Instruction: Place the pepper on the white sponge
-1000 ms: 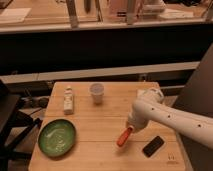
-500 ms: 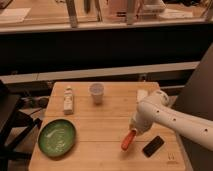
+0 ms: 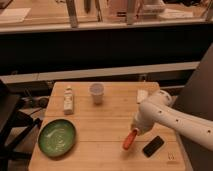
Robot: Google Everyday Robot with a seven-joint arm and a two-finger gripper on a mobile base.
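An orange-red pepper (image 3: 130,140) hangs tilted from my gripper (image 3: 135,131), which is shut on its upper end, low over the right part of the wooden table (image 3: 105,127). The white sponge (image 3: 142,94) lies near the table's far right edge, partly hidden behind my white arm (image 3: 167,117). The pepper is in front of the sponge, well apart from it.
A black flat object (image 3: 152,146) lies just right of the pepper. A white cup (image 3: 96,92) stands at the back middle, a small bottle (image 3: 68,99) at the back left, and a green plate (image 3: 57,137) at the front left.
My gripper has moved a little to the right with the pepper in it, closer to the black object. Nothing else has moved.
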